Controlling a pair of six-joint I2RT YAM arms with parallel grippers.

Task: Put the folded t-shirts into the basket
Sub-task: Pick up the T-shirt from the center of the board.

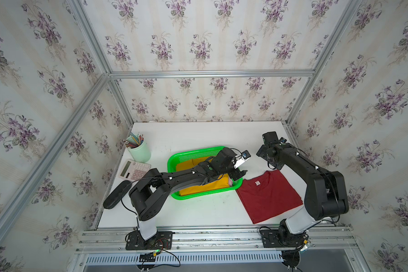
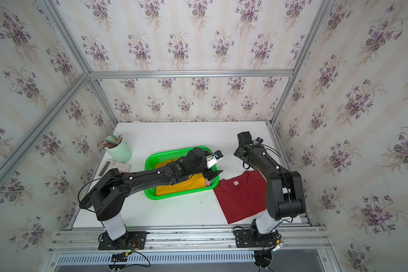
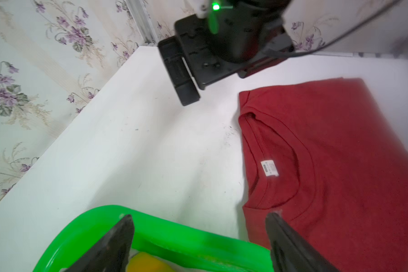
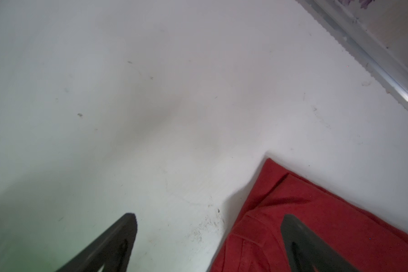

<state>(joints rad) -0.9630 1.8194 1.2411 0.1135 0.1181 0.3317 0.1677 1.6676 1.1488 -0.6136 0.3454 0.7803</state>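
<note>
Left wrist view shows the left fingers [image 3: 113, 242] spread and empty above the rim of one green basket [image 3: 174, 237]. The right fingers [image 4: 113, 242] are also spread and empty. There are three tees: the mustard yellow tee [image 1: 205, 186] lies over a pink tee [image 1: 230, 181] in the basket, and the dark red tee [image 3: 339, 164] lies flat on the tabletop [image 3: 127, 153] just beside it.

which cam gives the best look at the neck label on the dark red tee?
Left wrist. The neck label sits close and large inside the collar of the dark red tee, its print faintly visible. Both top views show it only as a tiny pale patch. Right wrist shows just a corner of the tee, no label.
</note>
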